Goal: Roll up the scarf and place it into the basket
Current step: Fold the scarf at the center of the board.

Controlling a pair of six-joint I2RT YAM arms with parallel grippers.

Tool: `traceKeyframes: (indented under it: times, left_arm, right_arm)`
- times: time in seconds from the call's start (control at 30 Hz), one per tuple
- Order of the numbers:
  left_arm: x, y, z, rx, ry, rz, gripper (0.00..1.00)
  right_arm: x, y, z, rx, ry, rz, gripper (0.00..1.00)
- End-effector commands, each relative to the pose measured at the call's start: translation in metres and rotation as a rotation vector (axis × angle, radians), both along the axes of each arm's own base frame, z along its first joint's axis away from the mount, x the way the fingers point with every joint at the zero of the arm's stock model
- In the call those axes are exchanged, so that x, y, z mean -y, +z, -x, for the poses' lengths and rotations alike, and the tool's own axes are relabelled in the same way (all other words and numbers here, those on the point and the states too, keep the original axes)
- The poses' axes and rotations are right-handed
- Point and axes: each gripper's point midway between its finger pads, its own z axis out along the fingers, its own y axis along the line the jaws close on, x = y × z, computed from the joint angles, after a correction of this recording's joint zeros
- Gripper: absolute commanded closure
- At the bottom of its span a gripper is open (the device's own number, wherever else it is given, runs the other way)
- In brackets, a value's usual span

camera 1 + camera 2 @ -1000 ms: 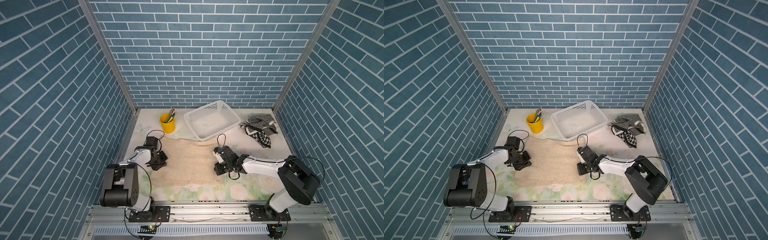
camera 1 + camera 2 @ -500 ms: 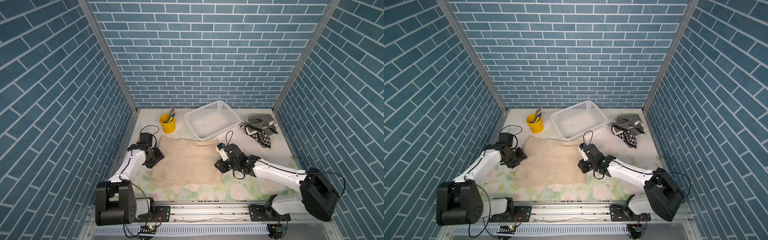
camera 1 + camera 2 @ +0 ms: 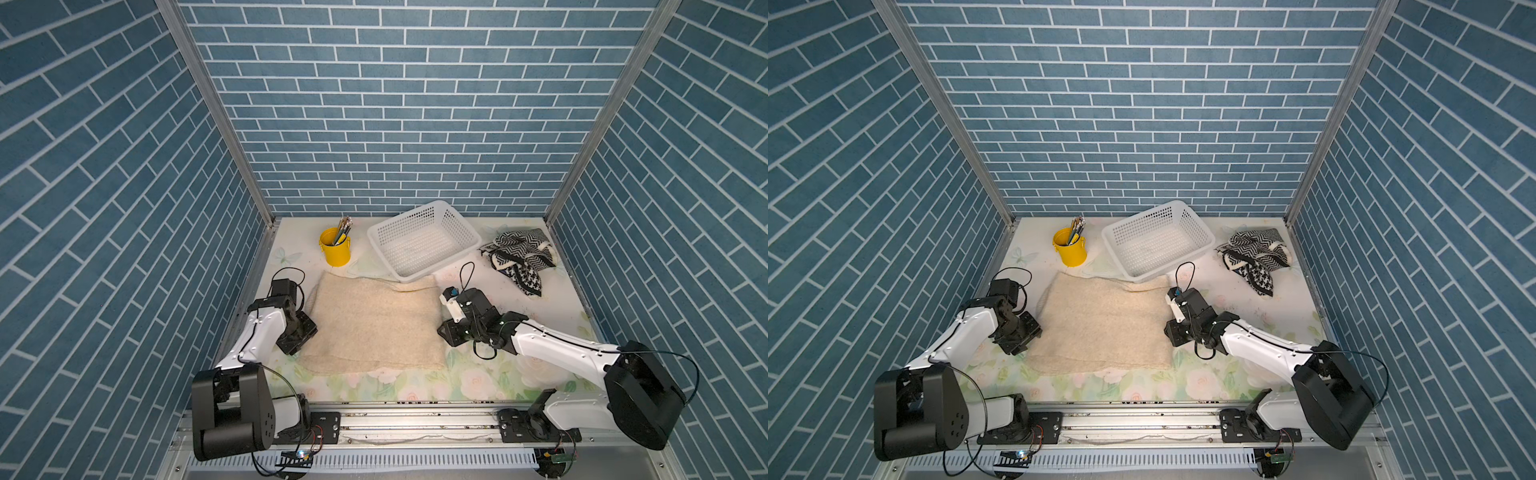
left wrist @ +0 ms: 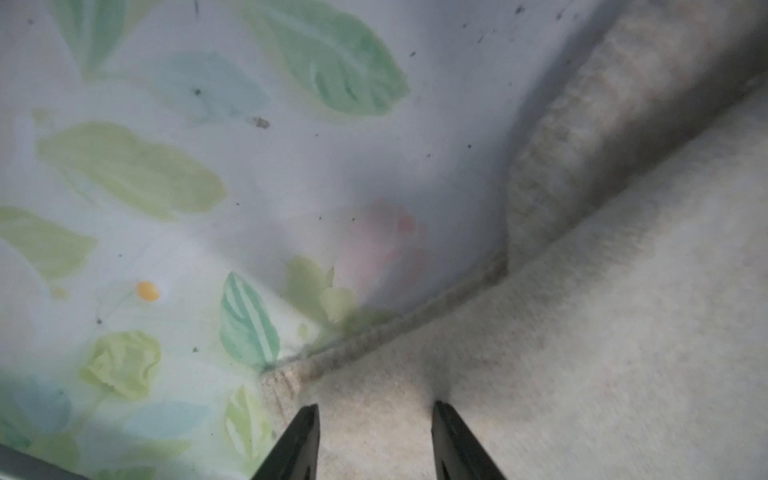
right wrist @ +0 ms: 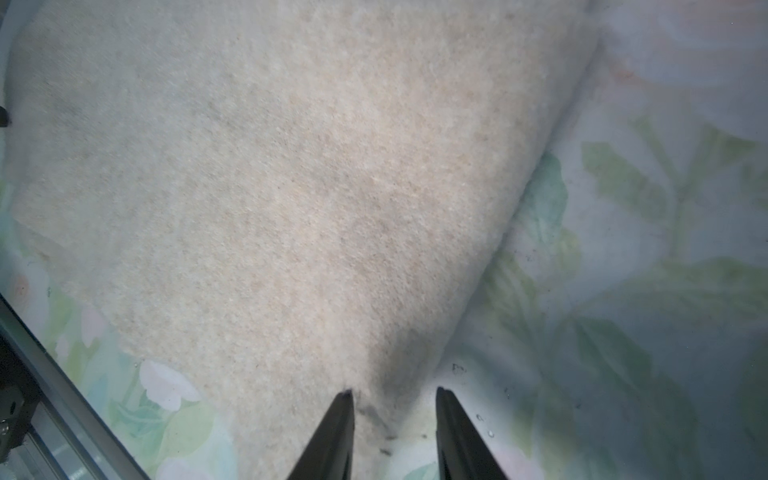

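Two grippers: both stand with jaws spread and nothing pinched. The left gripper (image 4: 376, 409) is over the scarf's left edge, the right gripper (image 5: 395, 395) at its right edge.
Scarf position: the scarf (image 3: 370, 324) lies flat and unrolled on the floral mat (image 3: 478, 382), between the two arms. Its far edge is rumpled and reaches the near rim of the basket (image 3: 415, 216).
Risk, layers: in the left wrist view a lower layer sticks out past the top one. Fingers closing there may catch only one layer, and I judge the fold would then slide apart.
Risk, skew: if the two arms move unevenly, the roll would likely come out loose or cone-shaped.
Risk, basket: cloth touching the rim could snag it or drag the light basket along.
Facing: broad side up, edges roughly square to the table, near edge toward the rail.
Long axis: in both top views it looks slightly wider left to right, but the folded shape is nearly square, so I cannot tell for certain.
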Motion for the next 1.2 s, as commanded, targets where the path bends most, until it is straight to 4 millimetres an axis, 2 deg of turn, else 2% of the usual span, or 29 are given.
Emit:
traceKeyframes:
  times: [0.0,0.2,0.3,0.43,0.5,0.87,0.93,1.07,1.17]
  left_arm:
    - [-0.005,-0.008,0.02,-0.055,0.061,-0.024,0.54]
    - [-0.002,-0.019,0.029,-0.066,0.104,-0.011,0.54]
    - [-0.006,-0.017,0.027,-0.053,0.127,-0.029,0.55]
    - [-0.01,-0.017,0.027,-0.046,0.159,-0.053,0.69]
    - [-0.012,-0.017,0.027,-0.046,0.167,-0.061,0.73]
    - [-0.014,-0.027,0.021,-0.03,0.2,-0.067,0.64]
    - [-0.014,-0.029,0.019,-0.025,0.205,-0.064,0.7]
    - [-0.014,-0.028,0.02,-0.02,0.217,-0.061,0.99]
    - [-0.015,-0.018,0.018,-0.002,0.226,-0.068,1.0]
  right_arm:
    - [0.007,-0.002,0.003,0.011,0.008,0.012,0.64]
    - [0.01,-0.002,0.002,0.015,-0.002,0.012,0.63]
    - [0.011,-0.001,0.001,0.021,-0.009,0.009,0.63]
    - [0.014,-0.002,0.001,0.022,-0.02,0.008,0.64]
    - [0.015,-0.002,0.001,0.023,-0.028,0.008,0.64]
    - [0.021,-0.004,0.005,0.03,-0.037,0.0,0.64]
    - [0.022,-0.004,0.005,0.029,-0.04,0.0,0.64]
    - [0.023,-0.004,0.006,0.034,-0.044,-0.007,0.64]
    - [0.023,-0.005,0.006,0.031,-0.044,-0.009,0.64]
